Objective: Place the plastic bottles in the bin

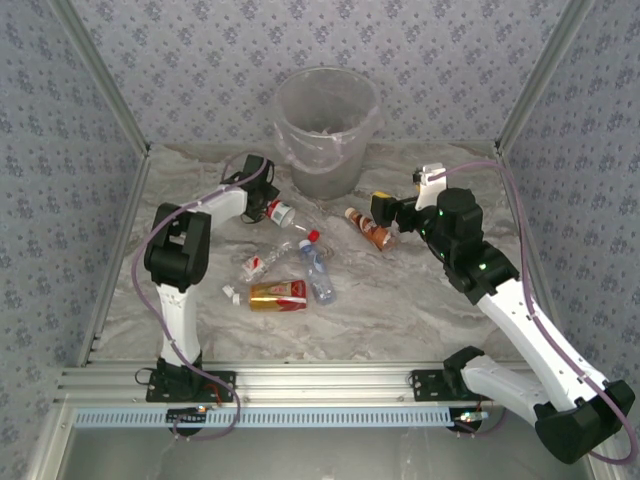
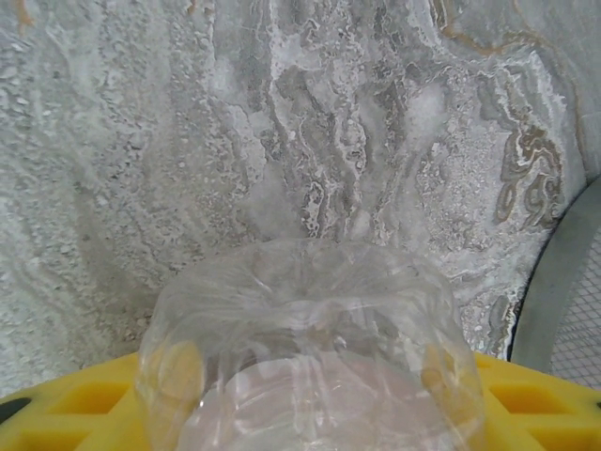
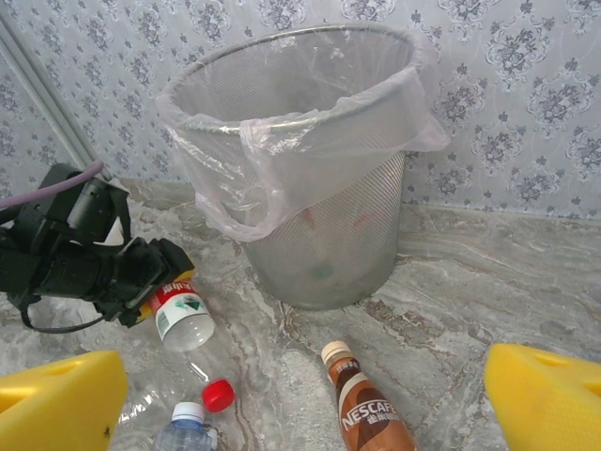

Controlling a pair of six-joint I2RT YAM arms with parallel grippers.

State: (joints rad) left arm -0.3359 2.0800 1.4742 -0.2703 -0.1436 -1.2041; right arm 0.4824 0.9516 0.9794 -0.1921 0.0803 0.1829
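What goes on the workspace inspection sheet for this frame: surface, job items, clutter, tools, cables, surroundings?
Surface: grey marbled table.
Job's things: lined bin upright at the back; clear bottle, blue-labelled bottle, gold-and-red bottle, brown bottle and crushed bottle lying on the table.
Clutter: small white piece, too small to identify.
Grippers: left tool astride the clear bottle, grip unclear; right tool open over the brown bottle.
Cables: left cable, right cable, one along each arm.
Surroundings: patterned walls, metal rail.

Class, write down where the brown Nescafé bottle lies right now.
In the top external view the Nescafé bottle lies right of centre on the table, on the near side of the bin, right beside the open right gripper.
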